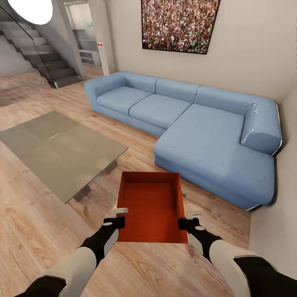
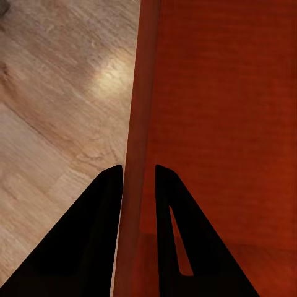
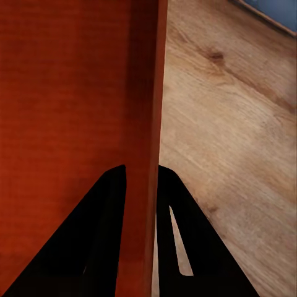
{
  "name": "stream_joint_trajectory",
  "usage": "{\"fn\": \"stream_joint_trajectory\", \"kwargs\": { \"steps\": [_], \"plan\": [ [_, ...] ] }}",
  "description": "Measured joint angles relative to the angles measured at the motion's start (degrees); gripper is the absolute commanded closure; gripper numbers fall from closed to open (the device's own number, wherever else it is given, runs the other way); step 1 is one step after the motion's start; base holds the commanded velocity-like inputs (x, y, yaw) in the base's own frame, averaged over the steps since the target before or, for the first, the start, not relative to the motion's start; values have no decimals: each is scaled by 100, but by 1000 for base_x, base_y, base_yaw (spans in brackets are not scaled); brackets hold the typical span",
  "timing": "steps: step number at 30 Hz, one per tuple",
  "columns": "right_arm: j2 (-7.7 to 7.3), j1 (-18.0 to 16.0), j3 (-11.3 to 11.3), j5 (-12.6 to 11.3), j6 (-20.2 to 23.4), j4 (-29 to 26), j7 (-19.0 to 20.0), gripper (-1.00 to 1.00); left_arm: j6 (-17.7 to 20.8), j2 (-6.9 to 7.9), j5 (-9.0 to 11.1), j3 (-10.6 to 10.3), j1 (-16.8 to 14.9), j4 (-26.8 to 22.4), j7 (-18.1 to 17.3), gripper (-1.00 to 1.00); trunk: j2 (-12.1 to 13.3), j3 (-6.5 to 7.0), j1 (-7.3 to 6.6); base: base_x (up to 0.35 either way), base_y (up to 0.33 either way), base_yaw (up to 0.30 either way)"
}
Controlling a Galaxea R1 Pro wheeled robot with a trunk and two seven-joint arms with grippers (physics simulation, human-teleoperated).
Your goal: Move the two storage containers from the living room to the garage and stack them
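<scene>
One orange-red open-topped storage container [image 1: 150, 206] is held level in front of me over the light wood plank floor [image 1: 37, 222] of the living room. My left gripper [image 1: 118, 217] is shut on its left wall, with one finger inside and one outside. My right gripper [image 1: 187, 219] is shut on the right wall the same way. In the left wrist view the gripper [image 2: 138, 173] straddles the wall of the container [image 2: 229, 111]. The right wrist view has that gripper [image 3: 142, 170] pinching the other wall of the container [image 3: 62, 93]. The garage is out of view.
A blue corner sofa [image 1: 198, 128] stands ahead and to the right, against the walls. A low grey glass-topped table [image 1: 62, 144] stands ahead on the left. Stairs [image 1: 45, 57] rise at the back left. A wall [image 1: 276, 214] is close on my right.
</scene>
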Motion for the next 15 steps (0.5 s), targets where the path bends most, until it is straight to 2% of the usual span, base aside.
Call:
{"fn": "stream_joint_trajectory", "kwargs": {
  "steps": [15],
  "plan": [
    [0,0,0,0,0,0,0,100,0,0,0,0,0,0,0,100,0,134,0,0,0,0]
  ]
}}
